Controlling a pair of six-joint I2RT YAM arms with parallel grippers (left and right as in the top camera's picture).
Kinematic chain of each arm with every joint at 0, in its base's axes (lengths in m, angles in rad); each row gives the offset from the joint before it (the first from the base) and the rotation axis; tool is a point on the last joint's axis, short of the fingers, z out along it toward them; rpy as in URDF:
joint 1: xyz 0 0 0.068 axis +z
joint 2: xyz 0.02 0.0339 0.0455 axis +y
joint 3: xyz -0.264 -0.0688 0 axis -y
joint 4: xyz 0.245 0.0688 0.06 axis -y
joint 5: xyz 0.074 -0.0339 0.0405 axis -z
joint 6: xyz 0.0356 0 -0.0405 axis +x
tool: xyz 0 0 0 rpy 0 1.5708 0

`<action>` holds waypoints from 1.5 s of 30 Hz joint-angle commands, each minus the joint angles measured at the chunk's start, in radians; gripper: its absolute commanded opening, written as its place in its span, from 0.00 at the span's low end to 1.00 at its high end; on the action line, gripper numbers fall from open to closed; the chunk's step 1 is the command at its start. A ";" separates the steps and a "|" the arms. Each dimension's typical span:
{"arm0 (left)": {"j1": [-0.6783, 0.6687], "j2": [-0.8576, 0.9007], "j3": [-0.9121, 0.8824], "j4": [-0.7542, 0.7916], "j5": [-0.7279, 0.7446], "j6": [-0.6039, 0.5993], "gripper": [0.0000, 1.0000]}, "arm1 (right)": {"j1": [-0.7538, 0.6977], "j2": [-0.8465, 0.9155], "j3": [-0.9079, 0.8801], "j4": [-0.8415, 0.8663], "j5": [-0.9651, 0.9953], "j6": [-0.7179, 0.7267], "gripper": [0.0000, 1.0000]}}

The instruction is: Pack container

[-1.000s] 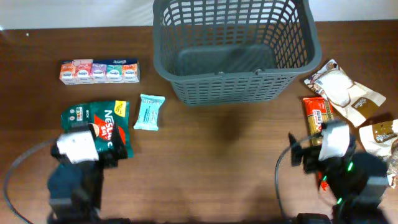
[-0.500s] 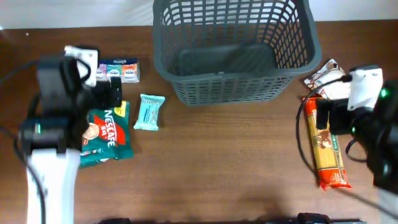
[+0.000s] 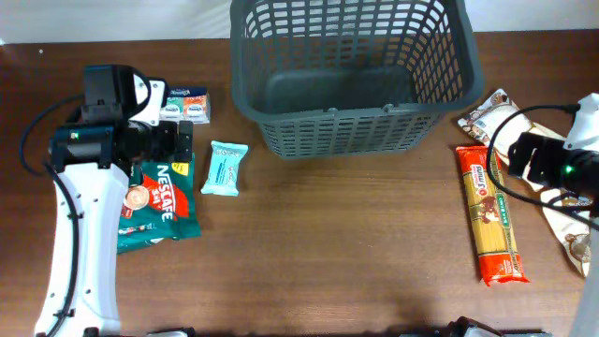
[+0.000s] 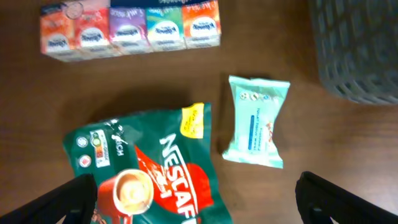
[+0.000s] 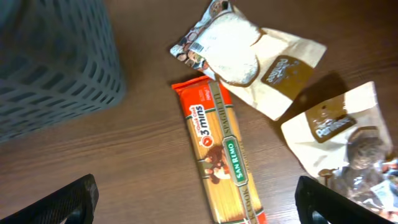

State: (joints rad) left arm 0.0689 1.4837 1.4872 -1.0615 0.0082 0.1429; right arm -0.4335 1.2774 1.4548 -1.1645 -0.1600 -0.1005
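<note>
The dark grey lattice basket (image 3: 351,70) stands at the back middle of the table, with nothing visible inside. My left gripper (image 4: 198,198) is open and empty, raised above a green Nescafe bag (image 3: 157,201) (image 4: 149,165) and a pale teal packet (image 3: 225,168) (image 4: 255,121). A row of small coloured cartons (image 3: 185,105) (image 4: 130,28) lies behind them. My right gripper (image 5: 198,200) is open and empty above an orange spaghetti pack (image 3: 491,213) (image 5: 227,162). The basket's corner shows in both wrist views (image 4: 360,50) (image 5: 53,56).
At the right lie a white and brown snack bag (image 3: 510,131) (image 5: 249,56) and another brown-labelled bag (image 5: 342,146) near the table's right edge. Cables trail from both arms.
Both arms have moved back from the table's front. The left arm went down and back toward the cartons, the right arm to the far right, uncovering the spaghetti pack.
</note>
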 commanded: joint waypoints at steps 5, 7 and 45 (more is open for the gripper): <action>0.012 -0.010 0.022 -0.095 -0.004 0.020 0.99 | -0.006 0.079 0.021 -0.002 -0.050 0.012 0.99; 0.035 -0.010 0.022 -0.126 0.002 0.020 0.99 | -0.005 0.101 0.021 -0.002 -0.050 0.012 0.99; 0.523 0.273 0.021 -0.098 0.131 0.301 0.99 | -0.005 0.285 0.021 0.001 -0.050 0.013 0.99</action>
State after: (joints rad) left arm 0.5903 1.7069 1.4899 -1.1561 0.0681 0.3679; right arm -0.4343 1.5570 1.4551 -1.1664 -0.1940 -0.0963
